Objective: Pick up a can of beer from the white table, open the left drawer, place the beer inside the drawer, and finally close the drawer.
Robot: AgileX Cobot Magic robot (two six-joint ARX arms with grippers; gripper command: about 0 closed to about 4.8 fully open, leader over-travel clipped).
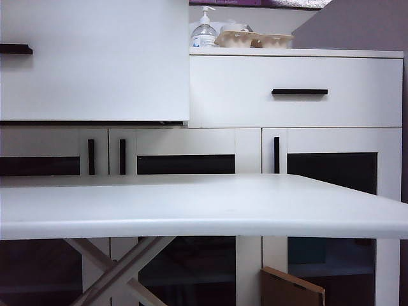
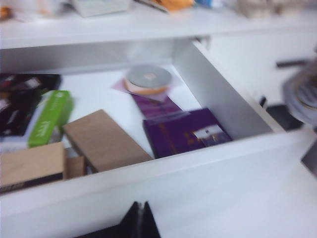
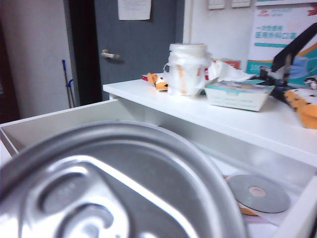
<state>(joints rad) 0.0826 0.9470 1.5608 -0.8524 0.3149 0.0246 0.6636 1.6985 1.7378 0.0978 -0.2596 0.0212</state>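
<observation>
Can of beer (image 3: 114,183) fills the near part of the right wrist view: only its silver lid with the pull tab shows, close under the camera and raised over the rim of the left drawer (image 3: 59,121). The right pincer is grasping it, though the can hides the fingers. In the left wrist view, a blurred silver shape (image 2: 303,96) at the edge, beside the drawer's outer corner, may be the same can; the blur is too strong to be sure.

The left pincer (image 2: 141,220) is clenched, its dark tips pressed together, empty, just outside the drawer front. The drawer stands pulled out. Inside lie two brown cardboard boxes (image 2: 104,141), a green box (image 2: 52,116), a purple box (image 2: 185,131), a black packet (image 2: 22,101) and, toward the back, a silver disc (image 2: 147,78) on an orange ring.

From the exterior view, the white counter (image 1: 191,210) spans the foreground on crossed pale legs. Behind it, the open drawer front (image 1: 95,64) looms at upper left with its black bar handle (image 1: 16,48). The right drawer (image 1: 296,92) is closed, above glass-fronted doors (image 1: 185,164). Farthest back, on the cabinet top, stand a pump bottle (image 1: 204,29) and egg cartons (image 1: 255,39).
</observation>
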